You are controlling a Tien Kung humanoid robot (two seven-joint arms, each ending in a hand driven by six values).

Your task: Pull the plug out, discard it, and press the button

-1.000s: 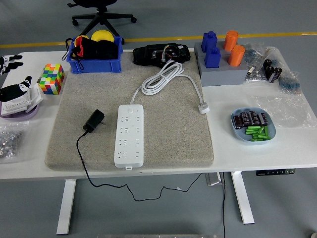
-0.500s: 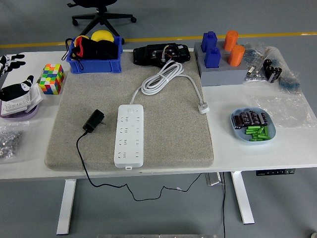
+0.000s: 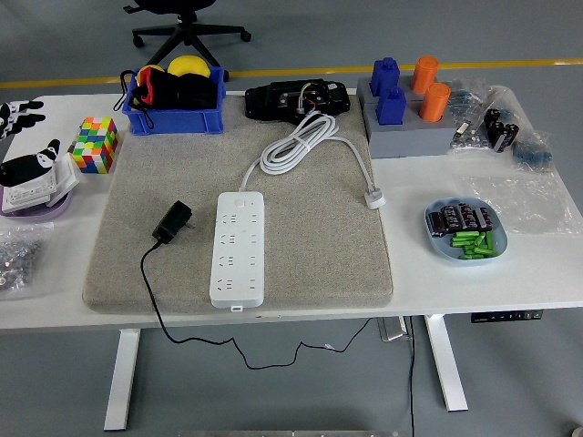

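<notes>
A grey felt mat [image 3: 310, 246] covers the middle of the white worktop [image 3: 547, 273], reaching almost to its near edge. On the mat's near half lies a white multi-socket power strip [image 3: 240, 247], lengthwise toward the near edge, its white cable coiled [image 3: 296, 146] near the mat's far edge. Just left of the strip, apart from it, rests a black plug adapter [image 3: 172, 221]; its thin black cord [image 3: 150, 291] runs over the near edge and hangs below. The mat's near right corner is bare.

The left robot hand is at the far left, open and empty; the right hand is out of view, so its state cannot be told.

Along the far edge stand a blue plastic bin [image 3: 175, 98] and blue and orange cylinders on a grey block [image 3: 407, 109]. A multicoloured cube [image 3: 95, 144] sits toward the left edge, and a pale blue dish of batteries [image 3: 465, 229] toward the right.
</notes>
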